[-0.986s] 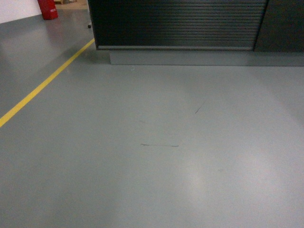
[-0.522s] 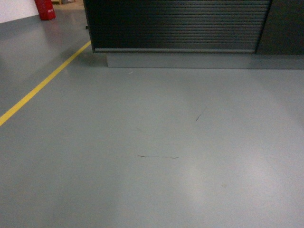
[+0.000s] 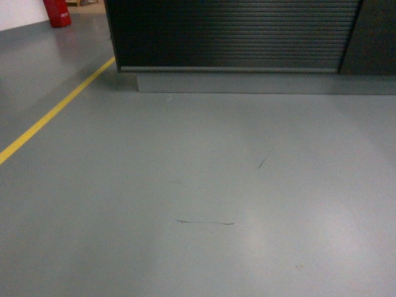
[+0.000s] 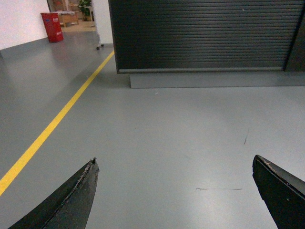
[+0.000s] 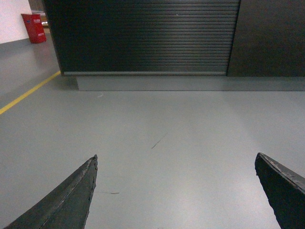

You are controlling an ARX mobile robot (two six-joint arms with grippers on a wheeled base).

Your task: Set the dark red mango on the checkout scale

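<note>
Robot faces the checkout [image 3: 229,37]: dark ribbed front, grey plinth [image 3: 260,83] at its foot. Only the front shows; the worktop surface is above frame in all views, so the scale is not visible. The dark red mango shows nowhere either, not on the floor, not in either wrist view.

Left end effector [image 4: 175,183]: fingers spread wide, bare floor between them, nothing held. Right end effector [image 5: 176,183]: likewise wide apart and empty. Both are low and point forward at the counter, probably a carry posture for driving.

Open room: grey floor [image 3: 204,173] lies bare up to the plinth, marked only by thin scuffs [image 3: 204,222]. Yellow floor line [image 3: 49,114] runs diagonally on the left; red bin [image 3: 57,12] far left, well apart. A plain dark panel [image 3: 374,37] adjoins the ribbed front on the right.

Judgement: mango not yet picked up, or at least out of sight.
</note>
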